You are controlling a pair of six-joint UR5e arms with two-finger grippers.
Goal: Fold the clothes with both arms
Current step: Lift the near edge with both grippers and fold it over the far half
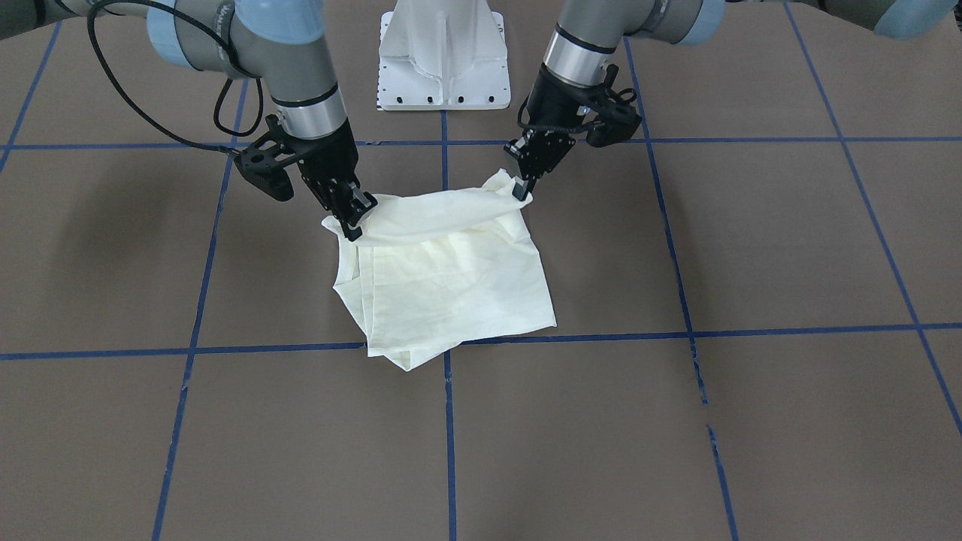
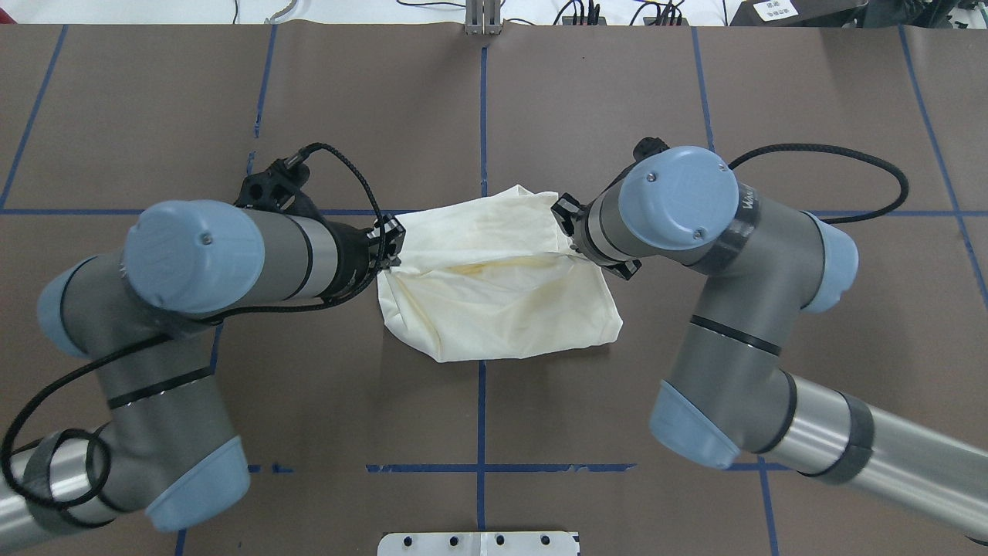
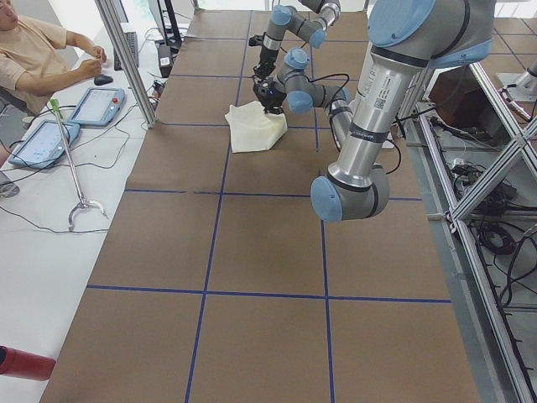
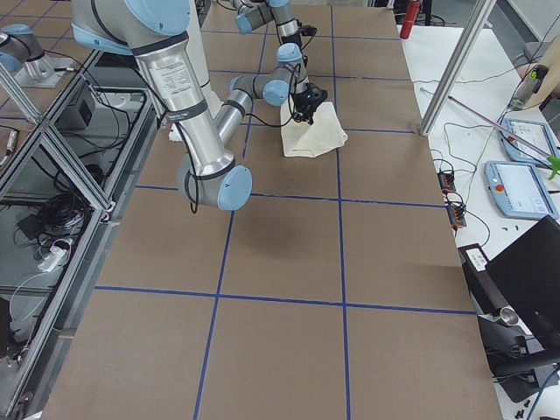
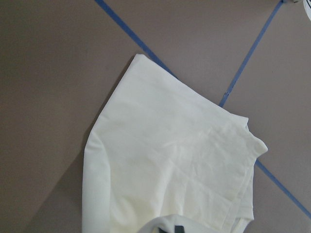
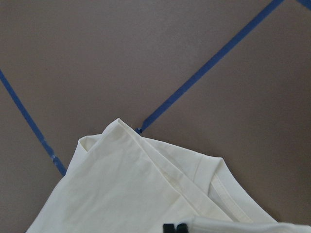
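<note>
Pinching the shirt (image 1: 451, 278), left pincer (image 1: 520, 191) and right pincer (image 1: 353, 225) overhang blue-taped brown table (image 1: 751, 413).

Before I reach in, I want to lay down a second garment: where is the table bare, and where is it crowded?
Bare: the table on the operators' side of the blue tape line under the T-shirt, and the outer squares flanking it. Crowded: the centre, where left gripper and right gripper pinch the T-shirt.
</note>
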